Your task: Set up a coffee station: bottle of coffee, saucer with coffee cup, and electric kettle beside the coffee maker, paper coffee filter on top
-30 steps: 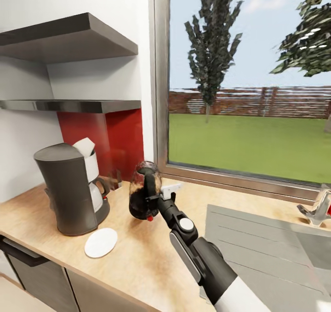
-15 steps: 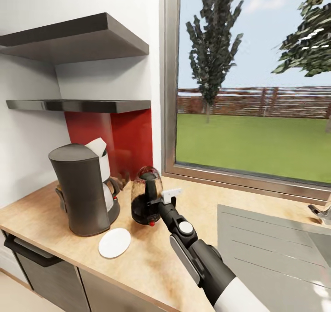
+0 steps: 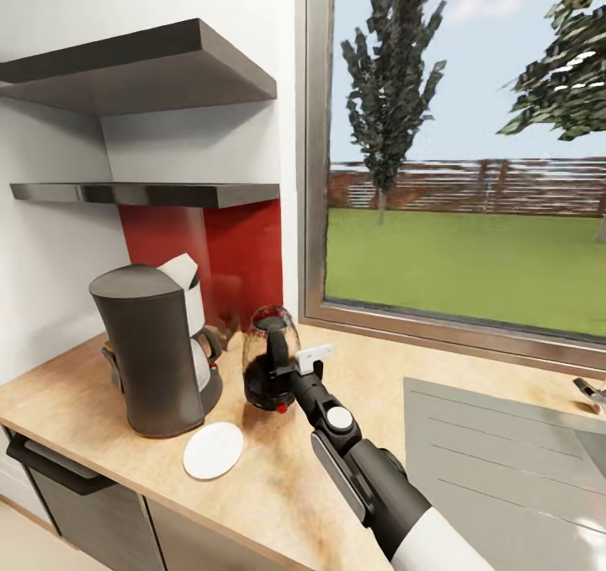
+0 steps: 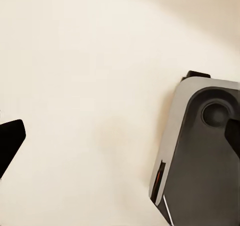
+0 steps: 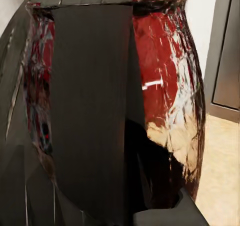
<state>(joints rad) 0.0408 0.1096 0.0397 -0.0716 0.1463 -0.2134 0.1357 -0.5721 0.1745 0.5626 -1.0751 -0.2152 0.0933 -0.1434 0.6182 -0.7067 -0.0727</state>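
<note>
The dark grey coffee maker (image 3: 156, 352) stands on the wooden countertop (image 3: 278, 478) with a white paper filter (image 3: 181, 269) poking up at its top. A white saucer (image 3: 213, 450) lies flat in front of it. Just right of the coffee maker is the dark glassy electric kettle (image 3: 259, 360), its base at counter level. My right gripper (image 3: 284, 370) is shut on its black handle (image 5: 90, 111). A small brown object (image 3: 225, 332) behind the carafe is too hidden to identify. My left gripper (image 4: 120, 136) hangs open over pale floor.
Two grey wall shelves (image 3: 143, 192) hang above the coffee maker, with a red backsplash (image 3: 240, 259) beneath them. A large window (image 3: 463, 175) runs behind the counter. A steel sink (image 3: 505, 453) with a faucet (image 3: 593, 390) lies to the right. The robot's base (image 4: 200, 156) shows below the left gripper.
The whole head view has shifted, so the camera has moved. The kettle in my right gripper sits slightly closer to the coffee maker than one second ago.
</note>
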